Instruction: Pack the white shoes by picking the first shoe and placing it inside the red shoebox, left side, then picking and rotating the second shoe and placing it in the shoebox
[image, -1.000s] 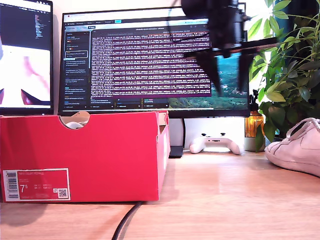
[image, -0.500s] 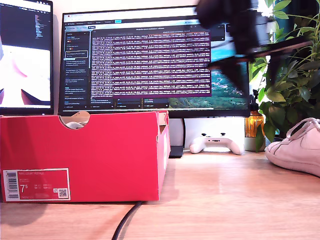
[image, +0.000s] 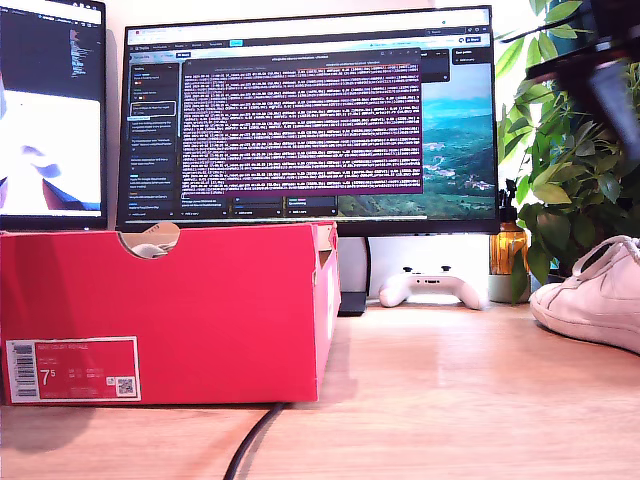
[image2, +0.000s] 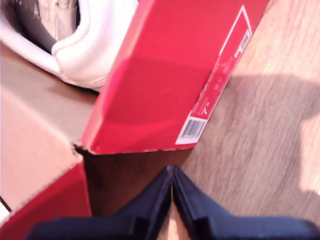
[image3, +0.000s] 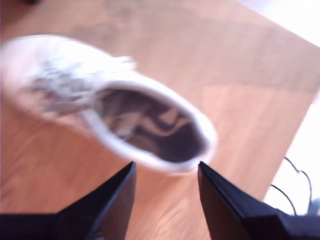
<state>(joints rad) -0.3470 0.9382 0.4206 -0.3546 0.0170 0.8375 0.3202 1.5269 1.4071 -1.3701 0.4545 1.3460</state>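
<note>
Exterior view: my second gripper (image3: 165, 187) has shifted from the monitor (image: 310, 115) toward the second shoe (image: 592, 300), jaws apart (empty). My first gripper (image2: 172, 187), jaws together, hovers by the red shoebox (image: 170, 315) holding the first shoe (image2: 75, 40).

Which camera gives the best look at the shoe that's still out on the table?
The second wrist view: the whole shoe shows from above, opening and laces, though blurred. The exterior view catches only its toe half at its right edge. The first wrist view shows the red box and another shoe inside it.
</note>
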